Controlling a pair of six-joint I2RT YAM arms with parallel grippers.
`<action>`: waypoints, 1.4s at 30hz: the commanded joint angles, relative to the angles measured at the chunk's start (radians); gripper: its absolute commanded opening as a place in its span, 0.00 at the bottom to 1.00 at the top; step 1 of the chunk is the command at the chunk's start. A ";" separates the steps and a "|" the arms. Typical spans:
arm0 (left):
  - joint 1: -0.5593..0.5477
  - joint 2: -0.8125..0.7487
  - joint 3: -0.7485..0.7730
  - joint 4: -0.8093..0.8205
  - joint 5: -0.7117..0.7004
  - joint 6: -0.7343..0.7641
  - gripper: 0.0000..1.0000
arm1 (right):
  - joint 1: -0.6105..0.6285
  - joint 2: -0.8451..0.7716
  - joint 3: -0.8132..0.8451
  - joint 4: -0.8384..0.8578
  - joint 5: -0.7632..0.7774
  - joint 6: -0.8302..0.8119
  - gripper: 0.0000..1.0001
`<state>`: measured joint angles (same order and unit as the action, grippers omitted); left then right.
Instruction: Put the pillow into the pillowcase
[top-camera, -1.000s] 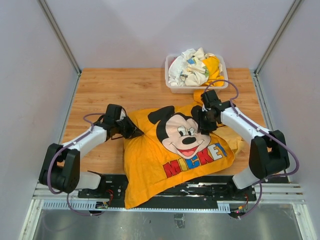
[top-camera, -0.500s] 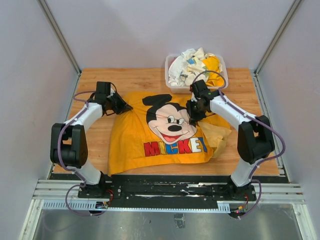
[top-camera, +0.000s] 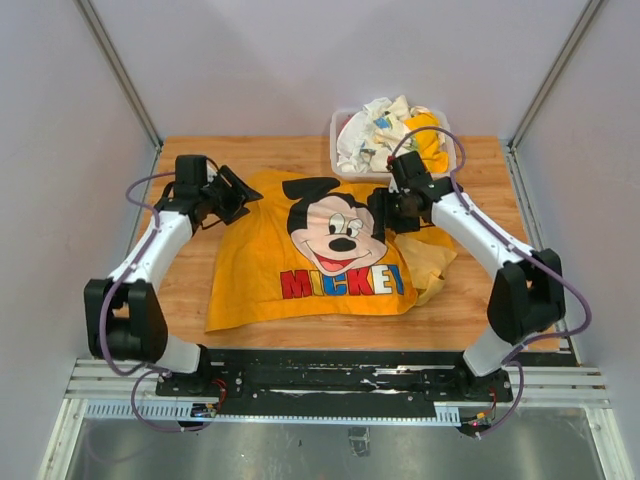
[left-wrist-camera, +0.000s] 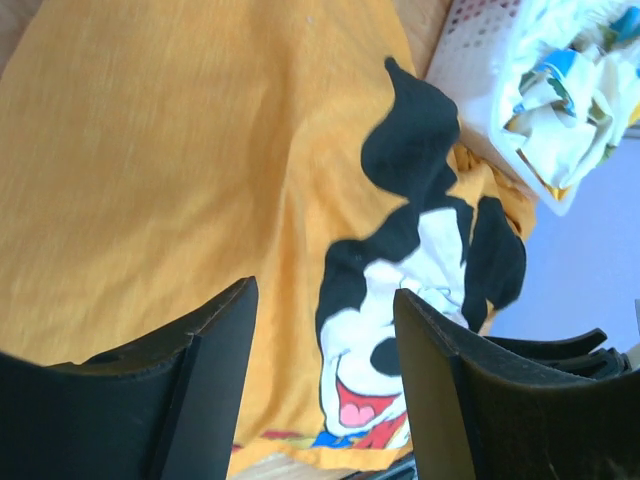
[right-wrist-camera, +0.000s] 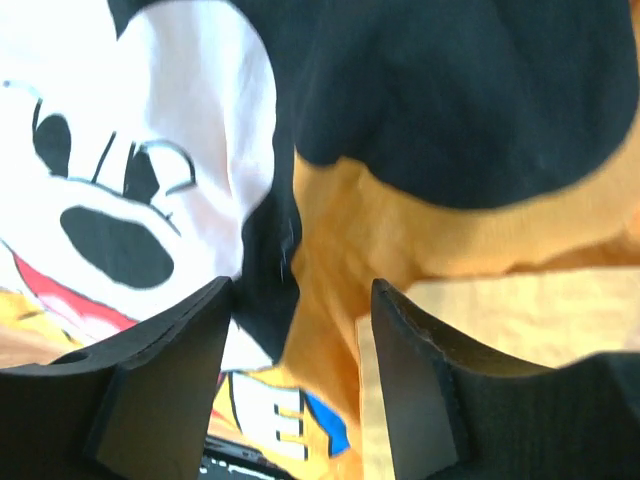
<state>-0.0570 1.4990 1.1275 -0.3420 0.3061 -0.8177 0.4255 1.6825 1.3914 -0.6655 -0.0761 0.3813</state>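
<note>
Left claw (top-camera: 245, 195) and right claw (top-camera: 382, 212), top view: hung spread apart, gripping nothing, at the far corners of the pillowcase (top-camera: 300, 262), laid on the table (top-camera: 190, 290). Showed a cream patch (top-camera: 432, 262) at its right edge; pillow or lining, could not tell. Left wrist view: looked between parted fingers (left-wrist-camera: 200, 400) onto orange cloth. Right wrist view: likewise, over Mickey's ear (right-wrist-camera: 450, 90). Risked sealing the opening by pinching both layers, or slipping off through too shallow a bite.

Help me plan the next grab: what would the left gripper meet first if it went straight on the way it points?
The pillowcase: the left gripper points with open jaws at its orange cloth beside Mickey's face, with nothing in between. How far off the cloth lies is unclear.
</note>
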 joint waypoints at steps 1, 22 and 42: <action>0.002 -0.162 -0.114 -0.025 0.000 -0.045 0.62 | 0.030 -0.155 -0.093 0.002 0.037 0.042 0.61; -0.177 -0.820 -0.624 -0.234 -0.184 -0.374 0.60 | 0.256 -0.806 -0.712 0.159 0.003 0.293 0.71; -0.299 -0.905 -0.685 -0.369 -0.228 -0.414 0.57 | 0.292 -1.123 -1.006 0.240 -0.087 0.538 0.73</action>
<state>-0.3492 0.5903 0.4614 -0.7040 0.0959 -1.2240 0.6933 0.6071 0.4107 -0.4564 -0.1398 0.8413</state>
